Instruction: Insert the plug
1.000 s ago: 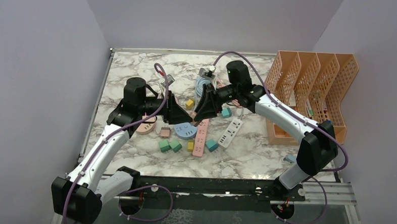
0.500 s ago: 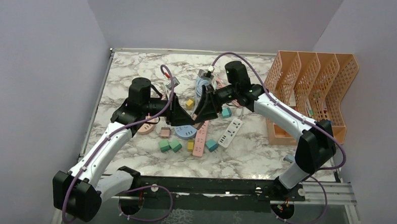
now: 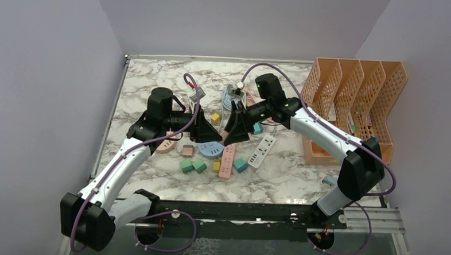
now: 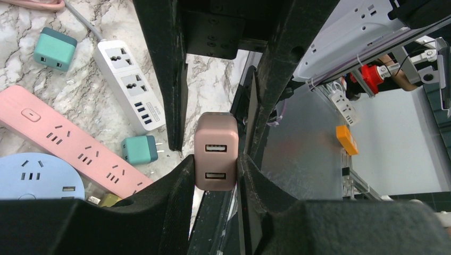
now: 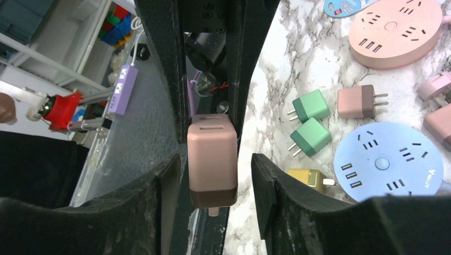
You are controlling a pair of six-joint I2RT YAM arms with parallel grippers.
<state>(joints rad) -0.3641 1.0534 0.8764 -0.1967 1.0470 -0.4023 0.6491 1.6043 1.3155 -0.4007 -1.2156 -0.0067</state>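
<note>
Now the left gripper (image 4: 215, 166) is clamping the pink plug (image 4: 216, 143).
And the right gripper (image 5: 215, 159) is gaping loose around it, above the middle of the worktop (image 3: 156, 78).

Marble table (image 3: 148, 72) between lilac walls (image 3: 42, 68)

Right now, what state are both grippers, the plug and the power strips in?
left gripper: shut on the pink plug.
right gripper: open, either side of the pink plug, not clamping it.
pink plug: held in the air, in no socket.
pink power strip: lying flat, visible sockets empty.
blue round strip: lying flat, sockets empty.
</note>
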